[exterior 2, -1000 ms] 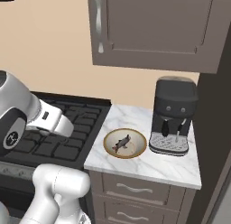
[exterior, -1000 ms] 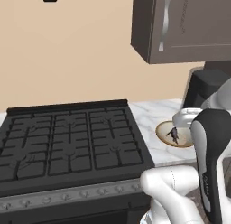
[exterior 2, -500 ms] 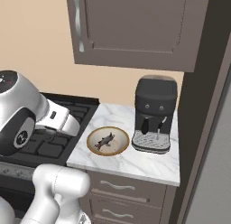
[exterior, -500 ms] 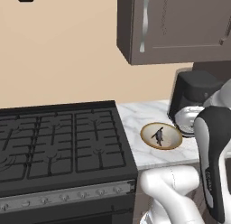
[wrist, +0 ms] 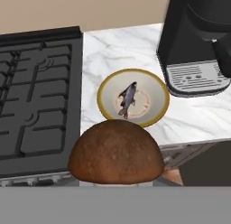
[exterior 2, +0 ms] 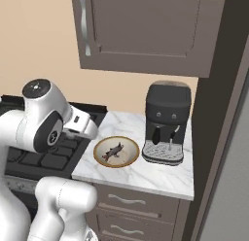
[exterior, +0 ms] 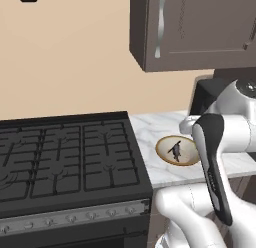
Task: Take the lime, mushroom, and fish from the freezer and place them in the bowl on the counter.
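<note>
Holding a brown mushroom (wrist: 115, 151), the tool is pressed together on it; the round cap sits at the bottom centre of the hand view and hides the finger tips, so the tool itself I cannot point at. Above the cap in that view lies the bowl (wrist: 159, 90), with tan rim and cream inside, and a small grey fish (wrist: 128, 99) rests in its middle. The bowl stands on the white marble counter (wrist: 117, 47), between the black stove top (wrist: 38, 92) at the left of the frame and the black coffee machine (wrist: 198, 42) at the upper right.

From the right base view the bowl (exterior 2: 101, 155) is at the centre, just beside the coffee machine (exterior 2: 167, 123). The white arm (exterior 2: 46, 121) bends at the left of the frame. A brown wall cabinet (exterior 2: 146, 28) hangs at the top.
</note>
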